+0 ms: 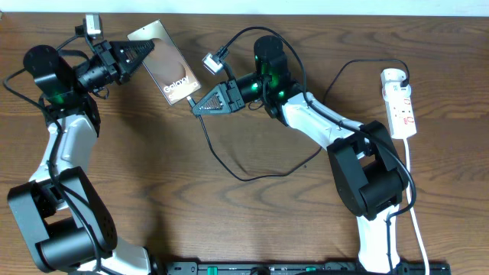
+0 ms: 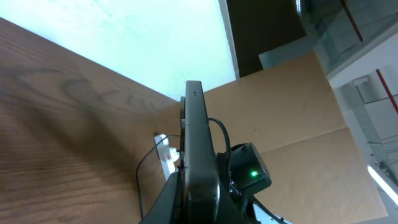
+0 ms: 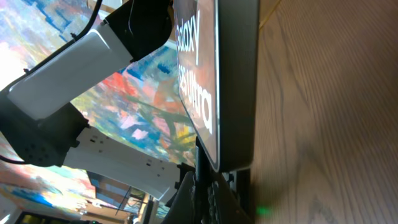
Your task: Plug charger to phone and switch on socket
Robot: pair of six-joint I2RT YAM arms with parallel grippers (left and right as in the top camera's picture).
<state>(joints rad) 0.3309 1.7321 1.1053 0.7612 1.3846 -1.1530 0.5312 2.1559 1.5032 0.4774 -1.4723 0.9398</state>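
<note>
Left gripper: clenched on one long edge of the phone, out at the far left of the table.
Phone: bronze-brown and glossy, held at a slant and apparently lifted off the wood. Its lettered end points toward the right arm. The left wrist camera sees it edge-on, rising straight from between the fingers.
Lettering: white "Galaxy" and "Ultra" read clearly in the right wrist view, near the phone's free end.
Right gripper: fingers drawn tight together on the tip end of the charger cable, right up against the phone's lettered end.
Plug tip: hidden between fingers and phone, so I cannot tell whether it is seated in the port.
Charger cable: thin and black. It drops from the right gripper in a wide loop across the middle of the table, then arcs up to the far end of the power strip.
Power strip: white with red marks, lying at the right edge, well apart from both grippers. The switch position is too small to make out.
White cord: trails from the strip toward the near edge.
</note>
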